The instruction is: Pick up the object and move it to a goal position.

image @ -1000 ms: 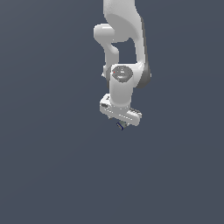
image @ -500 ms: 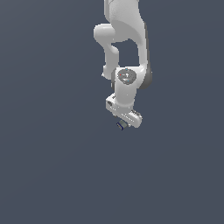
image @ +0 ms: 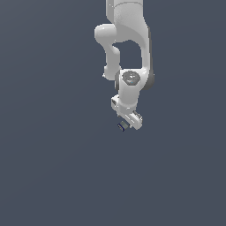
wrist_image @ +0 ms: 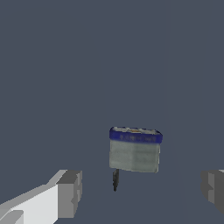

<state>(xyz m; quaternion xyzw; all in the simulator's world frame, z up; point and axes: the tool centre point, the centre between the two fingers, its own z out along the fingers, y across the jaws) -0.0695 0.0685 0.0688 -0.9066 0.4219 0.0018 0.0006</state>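
Object (wrist_image: 134, 149) sat between the end effector (wrist_image: 142, 192) fingers (wrist_image: 70, 193), clear of both pads; in the exterior view it (image: 123, 126) showed just at the end effector's (image: 128, 124) tip. Jaws stood wide apart, gripping nothing. Judged pre-grasp: closing, lift and transfer all left. No goal marker visible. Farther out only bare surface (image: 53, 167), no obstructions.
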